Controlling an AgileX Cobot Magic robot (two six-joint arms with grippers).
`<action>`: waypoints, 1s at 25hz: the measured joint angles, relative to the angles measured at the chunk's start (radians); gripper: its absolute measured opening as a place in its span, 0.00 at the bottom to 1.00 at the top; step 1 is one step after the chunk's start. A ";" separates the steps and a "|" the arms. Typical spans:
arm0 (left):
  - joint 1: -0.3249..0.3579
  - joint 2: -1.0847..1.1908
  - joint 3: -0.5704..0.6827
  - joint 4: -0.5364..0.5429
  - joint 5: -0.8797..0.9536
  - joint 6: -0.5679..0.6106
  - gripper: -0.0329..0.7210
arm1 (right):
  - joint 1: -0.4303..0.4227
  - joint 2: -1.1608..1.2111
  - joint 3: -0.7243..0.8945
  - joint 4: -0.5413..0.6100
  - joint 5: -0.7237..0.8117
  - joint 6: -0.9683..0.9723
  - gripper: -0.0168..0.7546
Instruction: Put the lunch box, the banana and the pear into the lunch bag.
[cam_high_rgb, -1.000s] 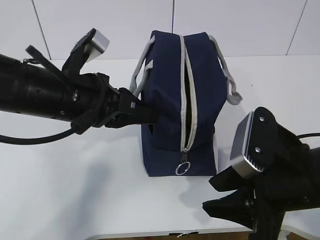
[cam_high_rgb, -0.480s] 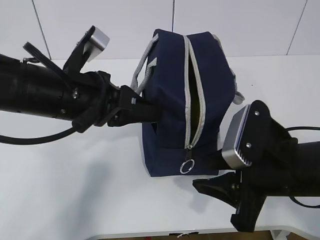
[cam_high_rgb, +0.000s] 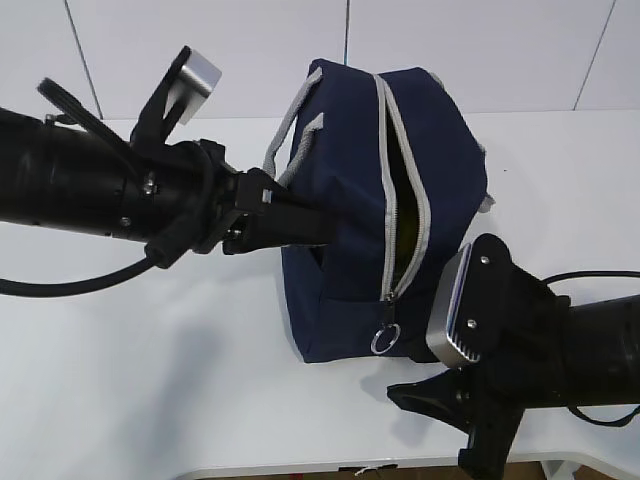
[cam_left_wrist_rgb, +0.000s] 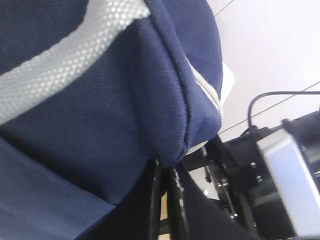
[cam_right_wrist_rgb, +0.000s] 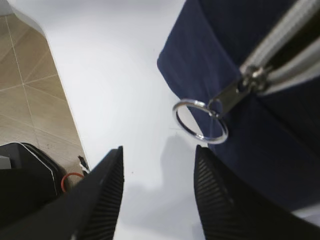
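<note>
White table (cam_high_rgb: 150, 350) bears unzipped lunch bag (cam_high_rgb: 350, 200).

A white tabletop (cam_high_rgb: 150, 370) fills the lower frame. White wall panels (cam_high_rgb: 480, 50) cross the top. Beige floor tiles (cam_right_wrist_rgb: 25, 90) sit at left.

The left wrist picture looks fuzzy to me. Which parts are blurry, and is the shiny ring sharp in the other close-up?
Left wrist view: the lunch bag fills the frame so close that its weave goes soft, and the other arm behind is blurred. Right wrist view: the ring pull is fairly sharp with bright glints, while the right gripper fingers in front are blurred. Exterior view: evenly lit, soft shadows on the table.
</note>
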 joint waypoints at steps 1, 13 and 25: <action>0.000 0.000 0.000 0.000 0.000 0.000 0.02 | 0.000 0.004 -0.002 0.001 -0.007 -0.002 0.52; 0.000 0.000 0.000 -0.001 0.006 0.000 0.02 | 0.000 0.073 -0.089 0.003 -0.049 -0.004 0.52; 0.000 0.000 0.000 0.024 0.021 0.000 0.02 | 0.000 0.089 -0.107 0.003 0.018 0.022 0.52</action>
